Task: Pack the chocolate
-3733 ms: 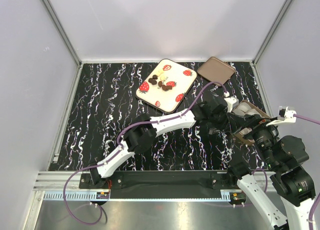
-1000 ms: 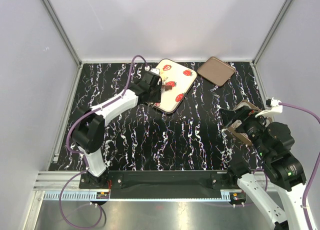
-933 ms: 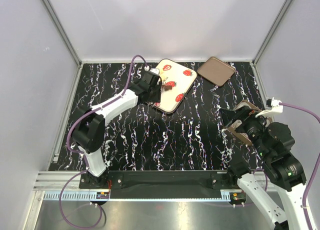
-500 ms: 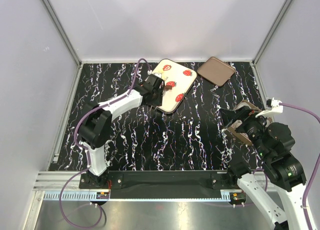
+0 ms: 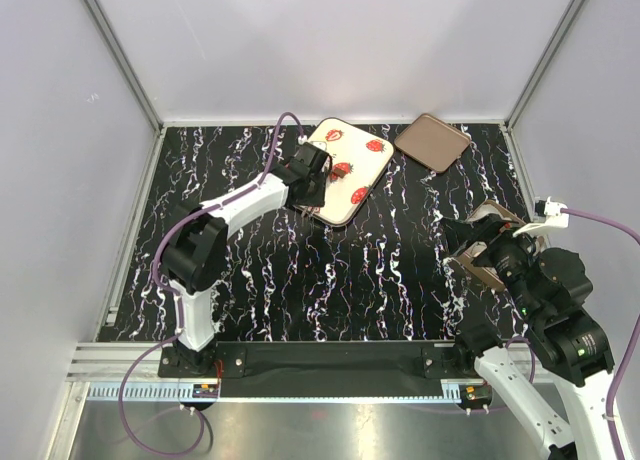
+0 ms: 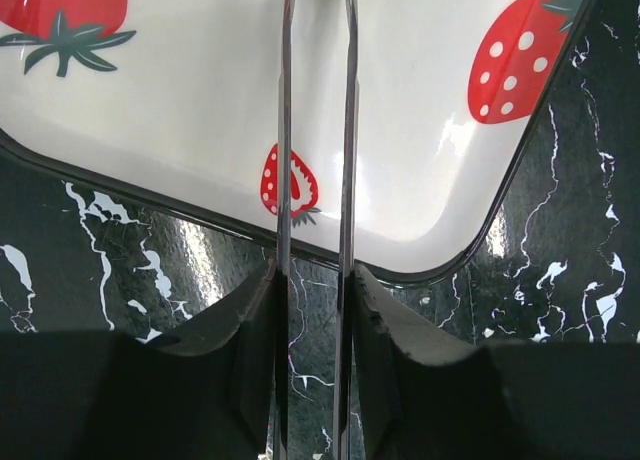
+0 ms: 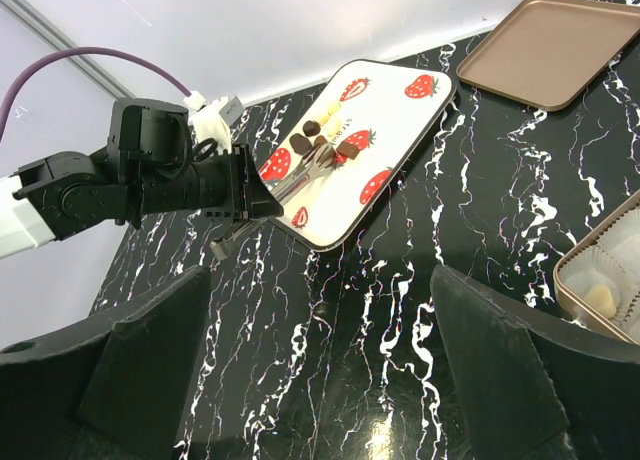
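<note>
Several dark and pale chocolate pieces [image 7: 318, 138] lie together on the cream strawberry tray [image 5: 368, 160]. My left gripper [image 7: 333, 156] carries two long metal blades [image 6: 285, 130] that reach over the tray's near edge into that cluster. The blades run narrow and parallel, and their tips are cut off at the top of the left wrist view, so I cannot see whether they grip a piece. My right gripper [image 7: 320, 380] hovers wide open with nothing between its fingers [image 7: 130, 370], beside a brown box [image 7: 600, 270]. One cream chocolate [image 7: 598, 298] lies in the box's white cups.
A large brown rounded-square lid [image 5: 432, 142] lies at the back right, just beyond the tray. The box [image 5: 480, 270] sits at the right under my right arm. White walls enclose the black marbled table [image 5: 380, 270] on three sides.
My left gripper has moved far left across the table towards the chocolate, and its blades have drawn closer together. The right arm has stayed still.
</note>
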{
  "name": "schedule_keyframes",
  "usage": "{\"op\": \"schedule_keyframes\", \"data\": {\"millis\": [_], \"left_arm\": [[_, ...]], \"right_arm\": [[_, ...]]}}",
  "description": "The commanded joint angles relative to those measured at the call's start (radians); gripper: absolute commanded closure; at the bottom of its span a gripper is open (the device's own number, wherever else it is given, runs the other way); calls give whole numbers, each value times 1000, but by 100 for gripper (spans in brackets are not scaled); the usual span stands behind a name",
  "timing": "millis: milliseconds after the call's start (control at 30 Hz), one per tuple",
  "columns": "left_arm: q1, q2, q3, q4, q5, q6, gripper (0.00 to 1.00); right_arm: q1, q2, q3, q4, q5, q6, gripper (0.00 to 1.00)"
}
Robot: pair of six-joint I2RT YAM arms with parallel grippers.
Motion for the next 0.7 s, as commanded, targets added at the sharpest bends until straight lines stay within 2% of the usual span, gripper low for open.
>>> {"op": "schedule_keyframes", "data": {"millis": [0, 233, 400, 667], "left_arm": [[2, -37, 61, -23, 15, 12, 69], [-21, -143, 104, -55, 77, 21, 70], [-140, -142, 188, -49, 94, 26, 70], [-356, 8, 376, 26, 181, 43, 71]], "right_arm": [[-1, -6, 30, 27, 22, -12, 1], [-1, -9, 33, 32, 10, 6, 1], [-1, -13, 32, 37, 4, 21, 1], [-1, -25, 38, 21, 8, 27, 1]]}}
